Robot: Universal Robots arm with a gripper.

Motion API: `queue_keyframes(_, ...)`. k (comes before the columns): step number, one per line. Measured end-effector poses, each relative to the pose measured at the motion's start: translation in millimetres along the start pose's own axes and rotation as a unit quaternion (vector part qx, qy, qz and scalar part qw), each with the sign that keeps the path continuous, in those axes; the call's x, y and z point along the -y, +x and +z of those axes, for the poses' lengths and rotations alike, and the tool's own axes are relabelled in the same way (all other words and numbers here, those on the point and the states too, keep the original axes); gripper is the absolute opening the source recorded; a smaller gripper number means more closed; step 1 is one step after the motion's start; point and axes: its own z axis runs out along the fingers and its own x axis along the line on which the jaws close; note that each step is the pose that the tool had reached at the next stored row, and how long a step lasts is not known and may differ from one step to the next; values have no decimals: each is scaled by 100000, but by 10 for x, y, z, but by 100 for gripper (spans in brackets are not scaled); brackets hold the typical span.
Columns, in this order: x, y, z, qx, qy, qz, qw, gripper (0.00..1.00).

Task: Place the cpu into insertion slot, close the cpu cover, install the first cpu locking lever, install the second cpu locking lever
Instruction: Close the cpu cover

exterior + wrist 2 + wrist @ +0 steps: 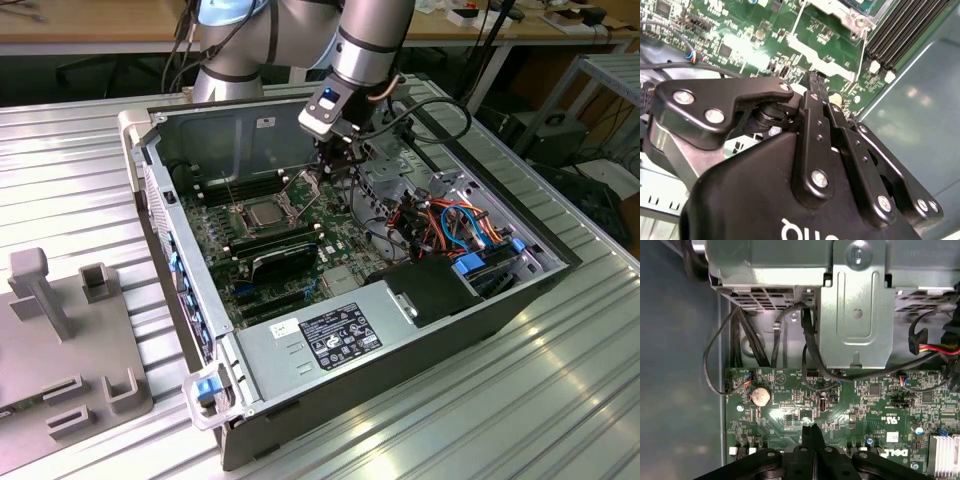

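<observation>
the cpu [262, 213] lies flat in the insertion slot [283, 222], silver top up, inside an open computer case [150, 150] on a ribbed metal tabletop [80, 150]. it is near the claw [335, 165] but not under it. between the two, the cpu cover [303, 187] appears to stand raised on its hinge, a thin metal frame tilted up with its window open, just beside the claw.

judging from this, the first step is done and closing the cover is the step in hand; neither locking lever looks fastened. that step calls for a gentle push on the frame's free edge so that it swings down over the chip, squarely enough not to catch the slot's rim or nudge the cpu.

the arm reaches down into the case from its far side, wrist almost straight down, with the claw pointing at the green motherboard [790, 415]. in both wrist views the claw [812, 80] [810, 429] has its two black fingers [810, 107] pressed together into a narrow tip, with nothing visibly held. the tip hangs low over the board, and whether it touches anything cannot be told. a grey metal drive cage [855, 315] and loose cables lie beyond the claw on the side away from the cpu, and long black memory slots [900, 30] run past the slot's far side.
</observation>
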Motion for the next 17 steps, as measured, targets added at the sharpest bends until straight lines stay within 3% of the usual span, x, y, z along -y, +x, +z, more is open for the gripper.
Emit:
queue_keyframes(3,71,0,11,-7,2,11,100000,11)
queue_keyframes(17,100,0,13,-30,0,8,100000,11)
